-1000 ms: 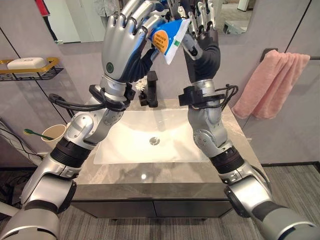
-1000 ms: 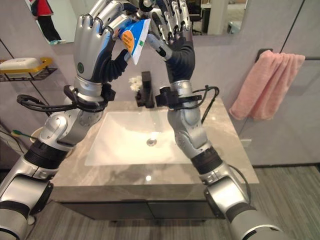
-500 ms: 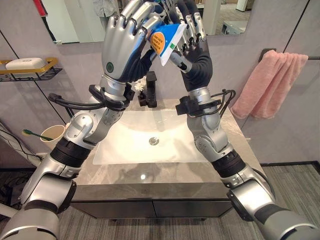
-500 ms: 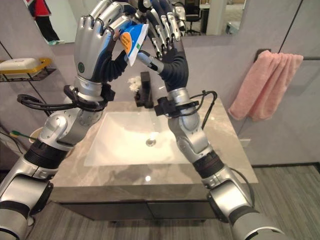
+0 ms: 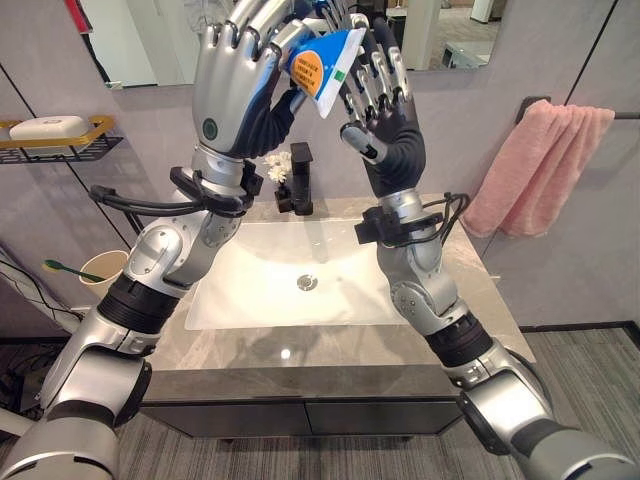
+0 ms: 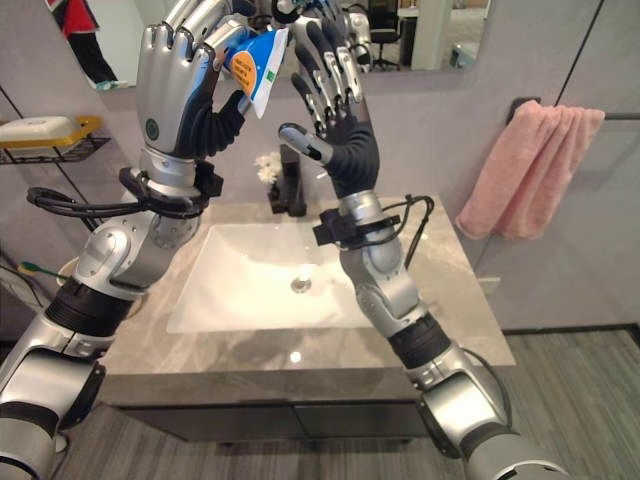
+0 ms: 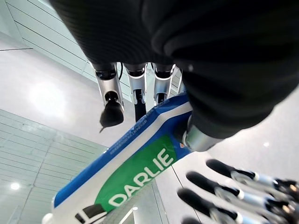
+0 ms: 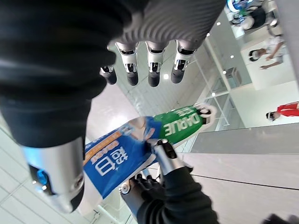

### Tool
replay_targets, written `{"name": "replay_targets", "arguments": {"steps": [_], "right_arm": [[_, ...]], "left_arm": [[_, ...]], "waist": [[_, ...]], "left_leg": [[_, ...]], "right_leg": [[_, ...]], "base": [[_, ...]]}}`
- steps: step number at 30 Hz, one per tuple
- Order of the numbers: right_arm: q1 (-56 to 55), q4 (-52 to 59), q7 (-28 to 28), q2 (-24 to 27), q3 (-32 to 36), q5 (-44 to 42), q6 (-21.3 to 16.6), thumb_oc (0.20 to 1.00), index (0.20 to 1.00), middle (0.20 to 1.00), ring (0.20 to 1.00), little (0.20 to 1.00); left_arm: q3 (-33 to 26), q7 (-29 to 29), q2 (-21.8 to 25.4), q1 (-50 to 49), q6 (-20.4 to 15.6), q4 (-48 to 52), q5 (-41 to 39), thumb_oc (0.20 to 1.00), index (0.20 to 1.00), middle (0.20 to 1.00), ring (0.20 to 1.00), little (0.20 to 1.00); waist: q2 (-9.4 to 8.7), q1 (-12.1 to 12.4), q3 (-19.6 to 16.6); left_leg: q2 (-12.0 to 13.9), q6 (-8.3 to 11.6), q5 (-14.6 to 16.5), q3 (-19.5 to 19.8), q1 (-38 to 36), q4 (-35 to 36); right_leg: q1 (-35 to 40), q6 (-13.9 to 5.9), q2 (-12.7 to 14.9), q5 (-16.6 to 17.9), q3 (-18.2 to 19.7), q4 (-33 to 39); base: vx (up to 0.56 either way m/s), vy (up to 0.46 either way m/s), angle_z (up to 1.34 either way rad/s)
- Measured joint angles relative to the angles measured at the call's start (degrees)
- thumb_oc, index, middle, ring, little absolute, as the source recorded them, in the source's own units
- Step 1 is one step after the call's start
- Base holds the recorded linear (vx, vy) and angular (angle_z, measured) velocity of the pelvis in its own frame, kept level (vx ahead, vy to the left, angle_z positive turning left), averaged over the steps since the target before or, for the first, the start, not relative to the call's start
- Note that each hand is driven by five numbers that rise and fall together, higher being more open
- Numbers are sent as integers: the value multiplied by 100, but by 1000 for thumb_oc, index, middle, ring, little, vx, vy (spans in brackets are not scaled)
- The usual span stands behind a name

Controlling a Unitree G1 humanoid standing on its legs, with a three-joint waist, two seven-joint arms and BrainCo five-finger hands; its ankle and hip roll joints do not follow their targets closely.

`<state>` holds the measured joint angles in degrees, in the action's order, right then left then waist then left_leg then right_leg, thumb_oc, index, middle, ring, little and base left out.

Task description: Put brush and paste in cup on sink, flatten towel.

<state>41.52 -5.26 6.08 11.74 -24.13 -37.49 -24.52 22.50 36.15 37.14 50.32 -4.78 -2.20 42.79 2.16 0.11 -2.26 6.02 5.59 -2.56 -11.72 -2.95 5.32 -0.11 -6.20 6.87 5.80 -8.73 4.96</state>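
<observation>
Holding the blue-and-white toothpaste tube [image 5: 322, 62] high above the white basin [image 5: 300, 280], the left robot hand [image 5: 232, 85] has its fingers curled round it; the right robot hand [image 6: 335, 95] stands just beside, fingers straight, holding nothing. The paper cup [image 5: 105, 268] with a green toothbrush [image 5: 62, 265] sits at the bench's [image 5: 330, 350] left edge, so lowering leftward, clear of the black tap [image 5: 301, 180], looks safest.

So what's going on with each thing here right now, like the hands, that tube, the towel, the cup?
Left hand: raised over the sink, fingers curled round the toothpaste tube.
Toothpaste tube: held up in the left hand.
Right hand: open, fingers straight, beside the tube.
Pink towel: hanging bunched on the wall bar.
Paper cup: upright on the counter's left, green toothbrush resting in it.
Sink: no water running.
</observation>
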Motion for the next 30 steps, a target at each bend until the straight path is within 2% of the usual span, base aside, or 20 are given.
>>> {"name": "replay_targets", "arguments": {"steps": [5, 17, 23, 30], "right_arm": [[-27, 36, -40, 6, -207, 8, 63, 1000, 1000, 1000, 1000, 1000], [-19, 244, 46, 88, -458, 485, 241, 1000, 1000, 1000, 1000, 1000], [17, 254, 280, 106, -469, 895, 305, 1000, 1000, 1000, 1000, 1000], [71, 242, 468, 3, -511, 898, 319, 1000, 1000, 1000, 1000, 1000]], "left_arm": [[-1, 3, 60, 0, 2, -24, 1, 200, 200, 200, 200, 200], [5, 1, 75, 0, 12, -356, 0, 200, 200, 200, 200, 200], [6, -23, 74, -20, 11, -357, 0, 200, 200, 200, 200, 200], [5, 8, 71, -134, 42, -349, 4, 200, 200, 200, 200, 200]], "waist": [[0, -103, 0], [-4, -97, -2], [-6, -95, -4], [-10, -89, -6]], "left_leg": [[1, 0, 0, -8, -6, 0], [7, 0, 0, -13, -9, -1], [16, 0, 0, -13, -10, -1], [28, 3, -2, -9, -8, -1]], "right_leg": [[0, 0, -2, 1, 8, 0], [0, 0, -10, 1, 15, 0], [1, 1, -20, 1, 15, 0], [1, 2, -32, 1, 13, 0]], "base": [[0, 0, 0], [0, 0, 0], [0, 0, 0], [0, 0, 0]]}}
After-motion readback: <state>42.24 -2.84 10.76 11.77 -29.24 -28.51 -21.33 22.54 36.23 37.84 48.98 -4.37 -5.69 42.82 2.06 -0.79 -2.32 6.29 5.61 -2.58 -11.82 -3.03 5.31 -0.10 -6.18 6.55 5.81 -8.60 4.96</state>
